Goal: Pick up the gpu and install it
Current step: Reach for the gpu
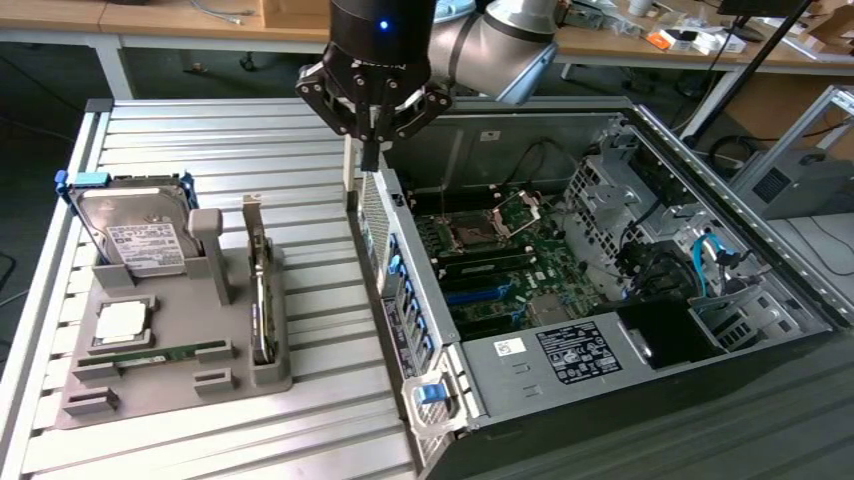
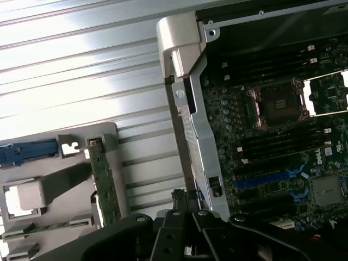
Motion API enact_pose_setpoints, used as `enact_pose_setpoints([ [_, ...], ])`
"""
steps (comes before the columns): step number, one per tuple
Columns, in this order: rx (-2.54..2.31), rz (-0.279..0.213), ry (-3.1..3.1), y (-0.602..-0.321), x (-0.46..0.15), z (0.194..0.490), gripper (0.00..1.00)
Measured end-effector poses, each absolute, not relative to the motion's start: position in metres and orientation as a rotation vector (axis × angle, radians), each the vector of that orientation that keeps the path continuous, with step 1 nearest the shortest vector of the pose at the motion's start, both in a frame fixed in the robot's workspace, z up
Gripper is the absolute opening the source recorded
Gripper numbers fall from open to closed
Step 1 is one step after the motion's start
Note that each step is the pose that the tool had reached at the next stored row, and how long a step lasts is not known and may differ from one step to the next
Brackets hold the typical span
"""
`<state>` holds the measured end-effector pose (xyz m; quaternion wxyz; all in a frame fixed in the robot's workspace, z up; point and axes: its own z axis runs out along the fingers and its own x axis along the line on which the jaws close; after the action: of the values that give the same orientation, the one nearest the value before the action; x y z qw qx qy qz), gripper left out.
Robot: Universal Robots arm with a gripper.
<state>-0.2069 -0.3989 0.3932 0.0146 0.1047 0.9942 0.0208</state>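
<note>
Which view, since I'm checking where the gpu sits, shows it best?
The exterior view: the gpu stands on edge in the gray holder, full length visible. The wrist view catches its green board edge-on.

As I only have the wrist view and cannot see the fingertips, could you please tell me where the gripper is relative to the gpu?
Observer: The gripper hangs shut above the wall of the computer case nearest the holder, apart from the gpu, which lies to the exterior view's left of it.
Operator: Thank you. Is the gpu in its place?
Observer: Yes, it stands on edge in the grey holder, with nothing touching it.
Operator: And what is next to it there?
Observer: A hard drive with a white label stands upright in the same holder, further to the exterior view's left.
</note>
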Motion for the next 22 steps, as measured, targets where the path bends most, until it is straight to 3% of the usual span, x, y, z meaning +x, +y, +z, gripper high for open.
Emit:
enact_pose_setpoints([
  [22, 0.326, 0.065, 3.095, -0.3989, -0.2153, 0.3931, 0.11],
])
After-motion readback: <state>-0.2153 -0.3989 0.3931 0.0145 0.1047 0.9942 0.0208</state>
